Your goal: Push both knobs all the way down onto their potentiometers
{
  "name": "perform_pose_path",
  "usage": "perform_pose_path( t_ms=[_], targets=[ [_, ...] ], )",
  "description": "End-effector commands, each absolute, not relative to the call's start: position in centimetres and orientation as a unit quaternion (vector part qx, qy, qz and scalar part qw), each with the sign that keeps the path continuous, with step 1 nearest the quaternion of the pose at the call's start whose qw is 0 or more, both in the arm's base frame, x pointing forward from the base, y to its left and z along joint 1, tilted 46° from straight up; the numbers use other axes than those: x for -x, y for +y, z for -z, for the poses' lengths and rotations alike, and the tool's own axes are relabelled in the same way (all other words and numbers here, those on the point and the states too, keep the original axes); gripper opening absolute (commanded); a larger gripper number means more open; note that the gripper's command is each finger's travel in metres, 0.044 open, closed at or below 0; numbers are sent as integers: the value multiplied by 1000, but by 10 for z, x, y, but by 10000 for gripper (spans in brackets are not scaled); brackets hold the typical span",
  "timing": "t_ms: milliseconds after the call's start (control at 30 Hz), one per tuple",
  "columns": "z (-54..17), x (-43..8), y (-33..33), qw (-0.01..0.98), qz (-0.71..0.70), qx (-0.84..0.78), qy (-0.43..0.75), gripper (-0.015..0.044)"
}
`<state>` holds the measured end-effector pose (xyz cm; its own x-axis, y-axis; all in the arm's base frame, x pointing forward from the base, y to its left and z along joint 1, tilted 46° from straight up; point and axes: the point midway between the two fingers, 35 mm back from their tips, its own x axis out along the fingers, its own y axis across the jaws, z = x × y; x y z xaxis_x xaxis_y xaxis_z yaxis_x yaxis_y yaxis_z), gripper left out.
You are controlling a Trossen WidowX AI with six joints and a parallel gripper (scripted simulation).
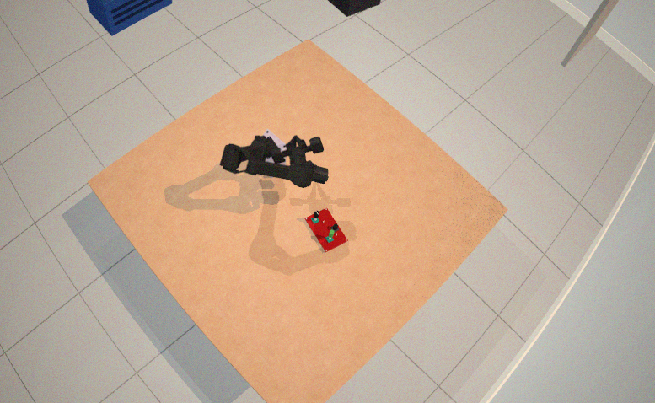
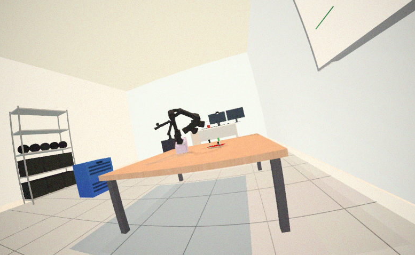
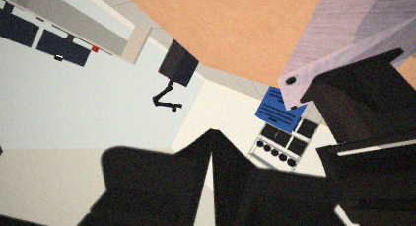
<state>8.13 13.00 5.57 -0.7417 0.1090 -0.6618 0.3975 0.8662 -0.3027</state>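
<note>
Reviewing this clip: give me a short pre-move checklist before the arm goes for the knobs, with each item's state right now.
1. Gripper shut, holding nothing: ok.
2. Gripper apart from the circuit board, up-left of it in the top view: ok.
3. Board lying flat on the table: ok.
4. Both knobs in sight, the far knob and the near knob: ok.
5. How far each knob sits down its shaft: cannot tell, too small.
6. Board visible in the wrist view: not ok.
</note>
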Motion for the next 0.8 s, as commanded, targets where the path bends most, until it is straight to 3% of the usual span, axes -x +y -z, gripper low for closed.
perform_pose_path(
  t_ms=[0, 767],
  targets=[
    [-50, -98, 124, 380, 191, -96, 900, 0],
    [-41, -213, 85, 575, 93, 204, 787, 0]
  ],
)
